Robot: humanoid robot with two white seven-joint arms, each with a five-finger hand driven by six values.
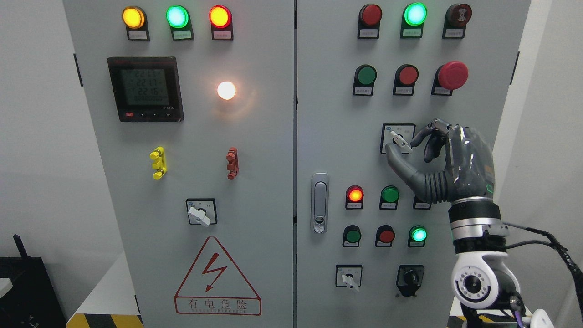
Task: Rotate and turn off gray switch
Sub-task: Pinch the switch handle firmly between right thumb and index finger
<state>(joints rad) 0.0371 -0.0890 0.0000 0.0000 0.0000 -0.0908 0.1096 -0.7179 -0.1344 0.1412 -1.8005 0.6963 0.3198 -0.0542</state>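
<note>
Fingers (428,133) of the right hand (448,164) are curled in on the gray switch (400,142), thumb under its pale lever and a fingertip above, so the knob is pinched between them. That switch sits in a dark-framed square plate on the right door (328,136), about mid-height, below the row of three round buttons. Its lever is tilted, one end up-left and the other down-right; part of the plate is hidden behind the fingers

Counting rotary switches of this pale kind, I see three: the one being gripped, one low on the right door (350,279), and one on the left door (200,213). A fourth selector (411,278), black, stands beside the low one. Along the top of the left door are three lit lamps, yellow, green and red; a white lamp (226,90) glows beside the meter (145,89). One big red mushroom button (451,75) sits on the right door. A door latch (319,202) stands at that door's left edge
</note>
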